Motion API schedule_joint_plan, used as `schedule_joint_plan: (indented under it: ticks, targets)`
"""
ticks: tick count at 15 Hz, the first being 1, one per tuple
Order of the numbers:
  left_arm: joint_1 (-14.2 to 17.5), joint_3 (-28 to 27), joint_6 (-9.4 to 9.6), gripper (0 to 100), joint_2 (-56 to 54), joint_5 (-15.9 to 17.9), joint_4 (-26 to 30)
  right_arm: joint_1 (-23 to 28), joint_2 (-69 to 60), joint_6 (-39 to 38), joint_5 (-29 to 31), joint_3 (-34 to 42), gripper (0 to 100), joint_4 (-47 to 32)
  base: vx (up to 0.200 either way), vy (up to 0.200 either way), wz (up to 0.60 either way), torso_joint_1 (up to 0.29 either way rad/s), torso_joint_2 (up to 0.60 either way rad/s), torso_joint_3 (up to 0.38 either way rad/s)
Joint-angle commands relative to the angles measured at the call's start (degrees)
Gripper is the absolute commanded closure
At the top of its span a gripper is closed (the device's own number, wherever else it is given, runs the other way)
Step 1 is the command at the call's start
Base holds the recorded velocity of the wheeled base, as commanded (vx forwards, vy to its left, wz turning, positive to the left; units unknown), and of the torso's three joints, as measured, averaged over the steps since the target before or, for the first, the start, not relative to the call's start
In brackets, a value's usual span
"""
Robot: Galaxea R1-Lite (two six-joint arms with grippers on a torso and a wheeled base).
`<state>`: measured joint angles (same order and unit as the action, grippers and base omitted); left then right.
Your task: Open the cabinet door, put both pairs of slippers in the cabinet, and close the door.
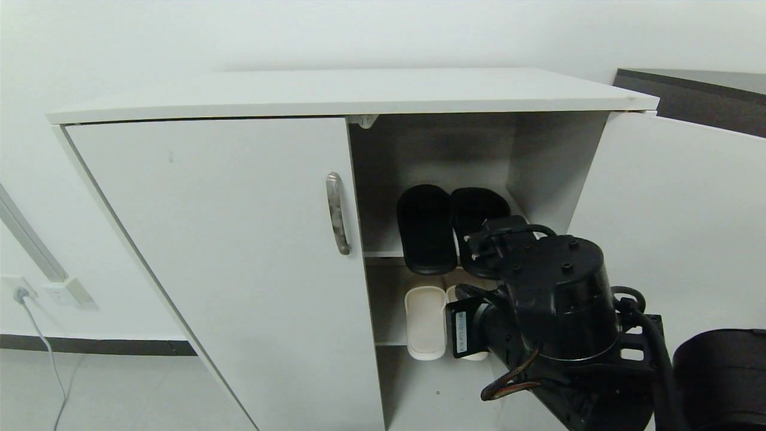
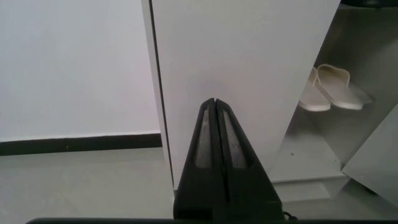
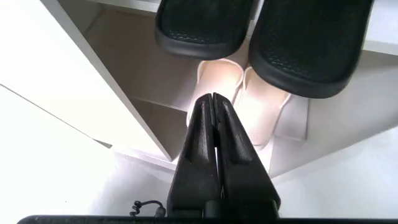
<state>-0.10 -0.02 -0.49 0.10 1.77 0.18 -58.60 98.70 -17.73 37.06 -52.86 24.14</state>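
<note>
Far left, low on the wall [image 1: 119, 36]: a socket [image 1: 67, 292] w/ a cable [image 1: 45, 347] hanging to the floor [image 1: 119, 389]. It's well apart from the work, but mind it if you roll that way.

Your left claw [image 2: 214, 102] is pressed together, holding nothing, low in front of the shut left door [image 1: 227, 239]. There's bare floor on its outer side, so it has room to back off. The handle [image 1: 337, 212] sits at that door's inner edge, just beside the opening.

Inside the cabinet [image 1: 359, 90], the black slippers [image 1: 426, 230] are on the upper shelf [image 1: 383, 254] and the white slippers [image 1: 425, 323] on the lower shelf [image 1: 389, 343]. Both pairs look stowed, so closing is prob. what's left.

Trouble: the heels of both pairs stick out past their shelf edges toward you. I'd expect the door to catch them and bounce back or drag a slipper out, unless they go deeper first.

Your right claw [image 3: 214, 98] is also pressed together and empty, pointing at the white pair from close in front, w/ the black heels just above. A straight lift would likely knock the black pair, so back out toward you first.

The right door [image 1: 676, 227] stands wide open, far right. Your right arm [image 1: 556, 299] sits betw. opening and door, i.e. in the door's sweep, so clear it before pushing. That door's handle is hidden, and a push on the flat panel could slip.

Room: open floor in front, tight betw. arm and door.
</note>
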Motion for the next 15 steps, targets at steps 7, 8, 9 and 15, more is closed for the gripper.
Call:
schedule_joint_plan:
  ticks: [7, 8, 9, 15]
  targets:
    - [0.01, 0.02, -0.04, 100, -0.01, -0.01, -0.01, -0.11, 1.94, 1.2, 0.12, 1.79, 100, 3.28, -0.086, 0.0, 0.0, 0.003, 0.0, 0.001]
    - [0.01, 0.02, -0.04, 100, -0.01, -0.01, -0.01, -0.11, 1.94, 1.82, 0.12, 2.23, 100, 4.25, -0.2, 0.0, 0.0, 0.007, 0.0, 0.002]
    - [0.01, 0.02, 0.05, 100, -0.01, -0.01, -0.01, -0.11, 1.94, 2.43, 0.12, 2.76, 100, 5.57, -0.2, 0.0, 0.0, -0.007, 0.01, 0.002]
    - [0.01, -0.06, 0.05, 100, -0.01, -0.01, -0.01, 0.24, 2.29, 4.01, -0.06, 4.87, 100, 7.77, -0.2, 0.0, 0.0, 0.001, 0.0, 0.004]
